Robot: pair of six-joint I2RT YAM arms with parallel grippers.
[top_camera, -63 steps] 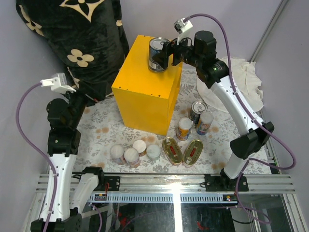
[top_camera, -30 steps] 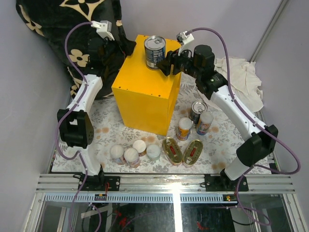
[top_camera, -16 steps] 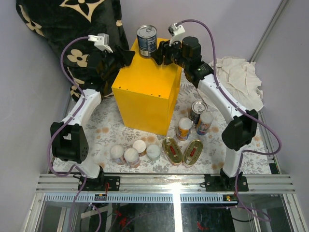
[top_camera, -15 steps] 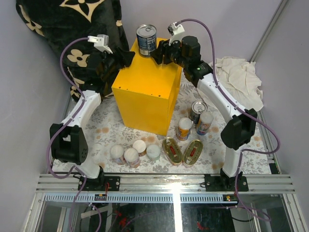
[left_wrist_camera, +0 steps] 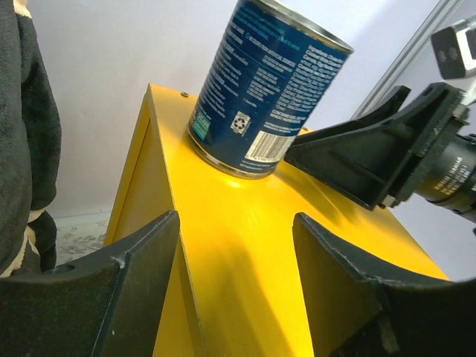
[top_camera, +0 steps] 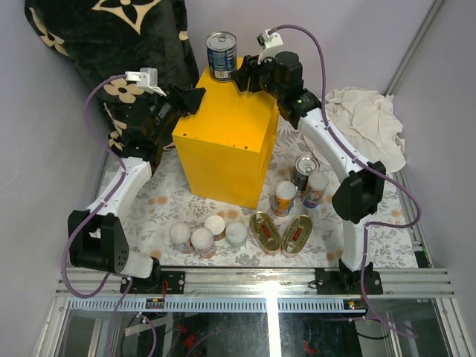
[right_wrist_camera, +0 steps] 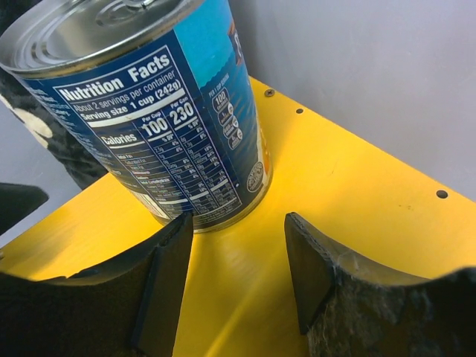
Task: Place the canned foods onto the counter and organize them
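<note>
Item under inspection: one tall blue-labelled can (top_camera: 221, 55) with a ribbed silver top, a white nutrition panel and a barcode on its side. It stands upright on the top of the yellow bench (top_camera: 223, 141), at the far edge near the back corner.

Right hand (top_camera: 242, 78): fingers spread and level with the base of the can. The can sits just ahead of the fingertips, not pinched.

Left hand (top_camera: 190, 98): fingers spread at the left edge of the bench top, pinching nothing, apart from the can.

Remaining stock is on the floral mat (top_camera: 163, 201), in front of the bench — white-lidded cans (top_camera: 202, 239), two oval gold tins (top_camera: 265, 230), cartoon-label cans (top_camera: 284, 198) and a second blue can (top_camera: 305, 169).
</note>
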